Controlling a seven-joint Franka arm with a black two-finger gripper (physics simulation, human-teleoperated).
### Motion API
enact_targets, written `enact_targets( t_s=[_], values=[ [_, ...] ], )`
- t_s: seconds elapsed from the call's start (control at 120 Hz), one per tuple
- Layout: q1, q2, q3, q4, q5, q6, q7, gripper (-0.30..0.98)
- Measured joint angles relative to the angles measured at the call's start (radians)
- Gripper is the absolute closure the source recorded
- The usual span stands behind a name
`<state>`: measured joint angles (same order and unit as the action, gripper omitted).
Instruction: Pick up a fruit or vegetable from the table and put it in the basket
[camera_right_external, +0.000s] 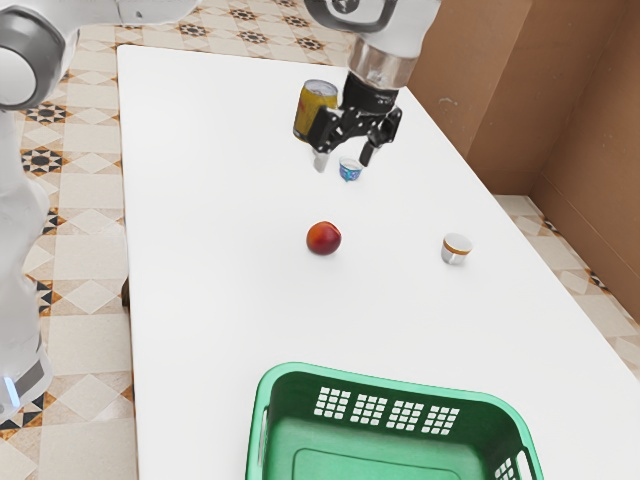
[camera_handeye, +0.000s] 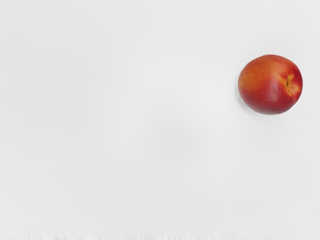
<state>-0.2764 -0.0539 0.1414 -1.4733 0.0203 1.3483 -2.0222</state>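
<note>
My gripper (camera_right_external: 344, 159) hangs above the far part of the white table (camera_right_external: 220, 260), its two fingers apart and nothing visible between them. A red-orange nectarine (camera_right_external: 323, 238) rests on the tabletop, nearer the basket than the gripper is. In the wrist view the same nectarine (camera_handeye: 270, 84) lies off-centre, its stem hollow visible. The green basket (camera_right_external: 400, 385) stands at the exterior view's bottom edge, partly cut off, and its visible floor holds nothing.
A yellow can (camera_right_external: 314, 112) stands behind the gripper. Near the fingers is a small blue-patterned tub (camera_right_external: 350, 170). A white cup with an orange band (camera_right_external: 456, 248) sits toward the exterior view's right, with brown panels beyond the table edge.
</note>
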Motion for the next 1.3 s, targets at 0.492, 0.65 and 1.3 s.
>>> enact_targets(
  t_s=[0.492, 0.65, 1.3],
  values=[
    [-0.004, 0.051, 0.116, -0.011, 0.048, -0.025, 0.165, 0.0],
    [0.143, 0.032, 0.124, -0.063, 0.049, 0.089, 0.57, 0.0],
    [0.037, -0.122, 0.061, -0.517, 0.064, 0.579, 1.765, 0.0]
  ],
)
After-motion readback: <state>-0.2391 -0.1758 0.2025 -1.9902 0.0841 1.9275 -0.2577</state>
